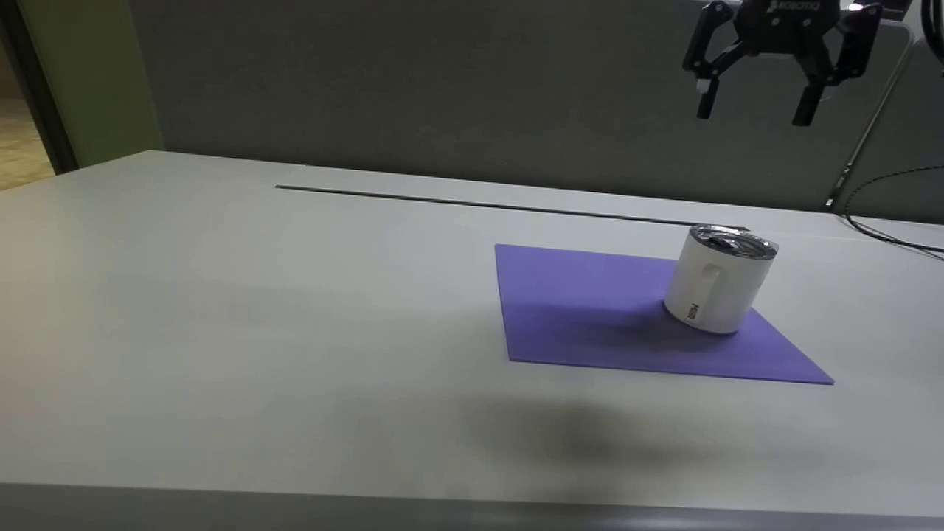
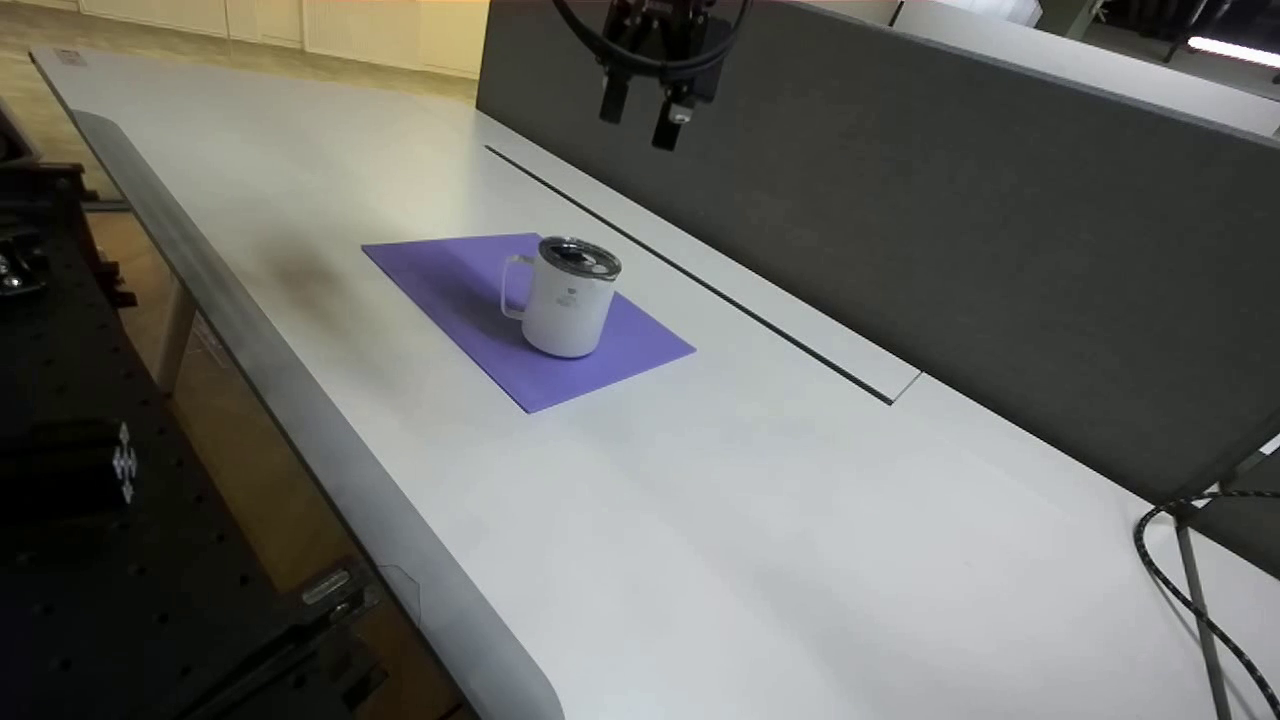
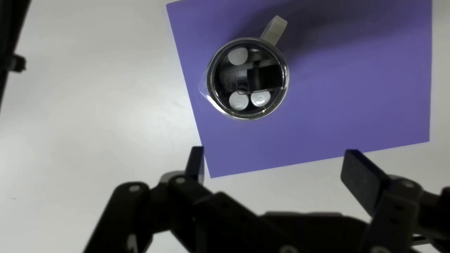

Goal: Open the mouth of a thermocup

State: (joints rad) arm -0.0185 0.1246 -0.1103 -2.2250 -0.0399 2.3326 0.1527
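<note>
Black gripper, white ROBOTIQ lettering.

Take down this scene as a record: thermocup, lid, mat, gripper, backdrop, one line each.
thermocup: white, handled, standing on the mat
lid: round, dark, fitted on; mouth open or closed, cannot tell
mat: purple, flat on the white table
gripper: open, holding nothing, apart from the thermocup
backdrop: grey panel along a table edge

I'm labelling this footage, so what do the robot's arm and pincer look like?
The pincer is black, with jointed linkages, blunt bar-like fingers and white ROBOTIQ lettering. In an exterior view, a black cable loops across it. The arm can't be made out.
</note>
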